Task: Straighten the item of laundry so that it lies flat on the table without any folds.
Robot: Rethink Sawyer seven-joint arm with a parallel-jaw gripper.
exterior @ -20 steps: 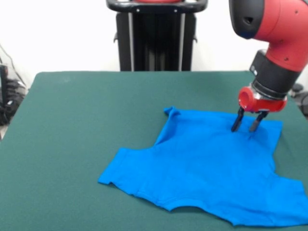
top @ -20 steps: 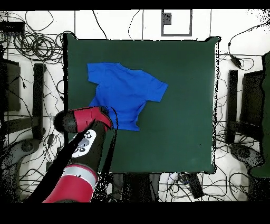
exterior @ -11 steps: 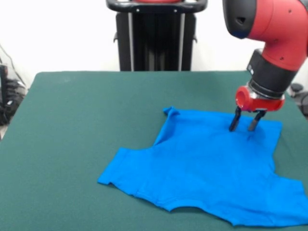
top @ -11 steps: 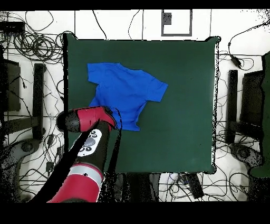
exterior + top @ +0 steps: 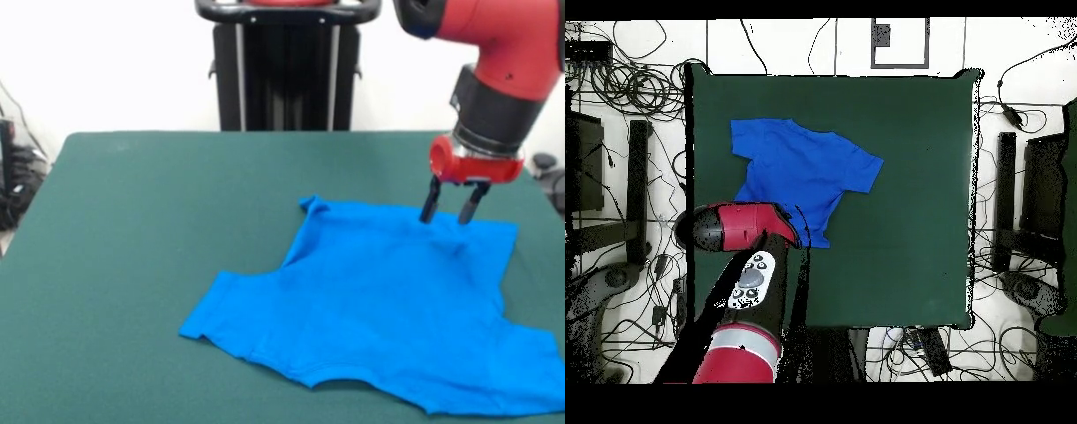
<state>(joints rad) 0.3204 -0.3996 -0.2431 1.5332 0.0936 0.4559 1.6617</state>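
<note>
Red-and-black claw (image 5: 449, 212) hangs empty, prongs spread, over the far hem of the bright blue soft short-sleeved T-shirt (image 5: 388, 300). Shirt lies mostly flat toward one side edge of the dark green felt bench (image 5: 150, 230); far hem corner (image 5: 311, 206) looks curled, likely next.
</note>
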